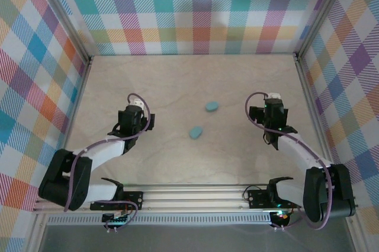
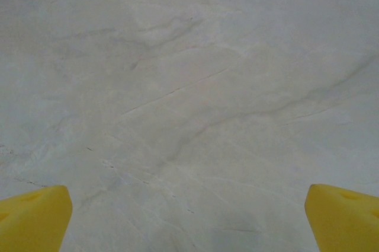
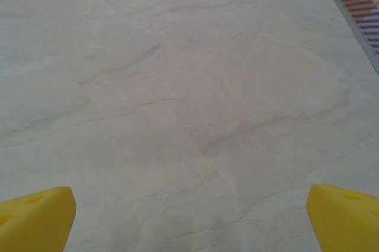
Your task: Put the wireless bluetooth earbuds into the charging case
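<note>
Tabletop [image 1: 177, 80] of pale marbled stone with one blue oval case [image 1: 211, 107] near the middle and a second case [image 1: 196, 132] close by, toward the near edge, lying apart; left gripper [image 2: 189, 222] and right gripper [image 3: 189, 222] both spread wide over bare surface, pinching nothing.

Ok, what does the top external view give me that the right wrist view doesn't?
Top external: two teal oval plastic cases, the far one and the near one, lying apart mid-table, plus the left pincer. Right wrist: yellow fingertips close up, spread wide, nothing between them. Both: the right pincer, the pale marbled tabletop and the plaid wall.
</note>
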Robot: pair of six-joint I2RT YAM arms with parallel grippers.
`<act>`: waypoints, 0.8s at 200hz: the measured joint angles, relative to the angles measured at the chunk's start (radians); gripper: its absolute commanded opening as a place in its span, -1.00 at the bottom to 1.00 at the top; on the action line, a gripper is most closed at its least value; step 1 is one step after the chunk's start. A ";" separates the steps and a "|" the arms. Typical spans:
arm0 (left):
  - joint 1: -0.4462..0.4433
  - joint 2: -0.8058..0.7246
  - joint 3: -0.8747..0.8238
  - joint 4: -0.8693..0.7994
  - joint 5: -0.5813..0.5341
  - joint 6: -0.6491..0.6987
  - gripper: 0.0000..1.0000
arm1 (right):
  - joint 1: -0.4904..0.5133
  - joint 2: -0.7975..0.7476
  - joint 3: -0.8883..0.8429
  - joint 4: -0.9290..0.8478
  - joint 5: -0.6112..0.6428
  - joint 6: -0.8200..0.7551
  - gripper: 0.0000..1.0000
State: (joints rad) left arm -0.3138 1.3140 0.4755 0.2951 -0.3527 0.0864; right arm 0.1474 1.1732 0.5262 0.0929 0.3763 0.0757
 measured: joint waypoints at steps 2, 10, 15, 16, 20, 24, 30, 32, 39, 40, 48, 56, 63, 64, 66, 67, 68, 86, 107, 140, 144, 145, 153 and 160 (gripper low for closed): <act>0.002 0.005 -0.001 0.006 0.000 0.002 1.00 | -0.001 0.003 -0.002 0.007 -0.001 -0.003 0.99; 0.018 0.030 -0.010 0.045 0.007 0.013 1.00 | -0.006 0.021 -0.011 0.058 -0.007 -0.011 0.99; 0.027 0.041 -0.012 0.060 0.018 0.018 1.00 | -0.008 0.031 -0.019 0.092 -0.011 -0.016 0.99; 0.029 0.043 -0.012 0.062 0.019 0.019 1.00 | -0.008 0.032 -0.020 0.097 -0.011 -0.016 0.99; 0.037 0.052 -0.014 0.078 0.027 0.026 1.00 | -0.010 0.040 -0.029 0.129 -0.014 -0.019 0.99; 0.045 0.059 -0.014 0.090 0.033 0.033 1.00 | -0.010 0.046 -0.039 0.159 -0.019 -0.024 0.99; 0.056 0.067 -0.016 0.111 0.047 0.040 1.00 | -0.011 0.055 -0.058 0.211 -0.027 -0.032 0.99; 0.061 0.069 -0.017 0.118 0.053 0.043 1.00 | -0.011 0.057 -0.062 0.222 -0.030 -0.033 0.99; 0.075 0.072 -0.022 0.148 0.072 0.051 1.00 | -0.013 0.066 -0.083 0.270 -0.045 -0.040 0.99; 0.077 0.072 -0.023 0.153 0.076 0.051 1.00 | -0.014 0.068 -0.087 0.278 -0.047 -0.040 0.99; 0.095 0.072 -0.031 0.186 0.097 0.060 1.00 | -0.020 0.083 -0.106 0.329 -0.068 -0.048 0.99; 0.114 0.072 -0.037 0.213 0.117 0.061 1.00 | -0.024 0.100 -0.123 0.381 -0.089 -0.056 0.99; 0.138 0.072 -0.040 0.230 0.143 0.060 1.00 | -0.031 0.116 -0.137 0.426 -0.107 -0.061 1.00; 0.143 0.072 -0.040 0.233 0.148 0.058 1.00 | -0.032 0.118 -0.138 0.431 -0.109 -0.061 0.99; 0.148 0.072 -0.041 0.235 0.155 0.057 1.00 | -0.034 0.122 -0.142 0.444 -0.115 -0.063 0.99; 0.153 0.072 -0.041 0.237 0.160 0.057 1.00 | -0.034 0.124 -0.143 0.449 -0.116 -0.063 0.99; 0.155 0.072 -0.041 0.238 0.162 0.057 1.00 | -0.036 0.126 -0.145 0.455 -0.118 -0.063 0.99; 0.214 0.072 -0.043 0.265 0.224 0.040 1.00 | -0.061 0.161 -0.165 0.545 -0.151 -0.065 0.99; 0.246 0.071 -0.054 0.296 0.284 0.031 1.00 | -0.086 0.217 -0.202 0.682 -0.166 -0.058 0.99; 0.249 0.071 -0.123 0.406 0.355 0.011 1.00 | -0.096 0.339 -0.232 0.811 -0.180 -0.055 0.99; 0.249 0.073 -0.131 0.418 0.360 0.010 1.00 | -0.096 0.349 -0.225 0.803 -0.180 -0.054 0.99; 0.249 0.074 -0.132 0.420 0.361 0.010 1.00 | -0.096 0.351 -0.224 0.800 -0.180 -0.054 0.99; 0.249 0.085 -0.140 0.444 0.367 0.007 1.00 | -0.097 0.360 -0.203 0.772 -0.180 -0.050 0.99; 0.249 0.101 -0.141 0.465 0.375 0.007 1.00 | -0.097 0.364 -0.187 0.766 -0.180 -0.049 0.99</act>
State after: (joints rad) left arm -0.0647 1.4155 0.3347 0.7597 0.0219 0.0937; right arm 0.0502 1.5368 0.3393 0.8593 0.1959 0.0269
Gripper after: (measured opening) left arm 0.999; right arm 0.997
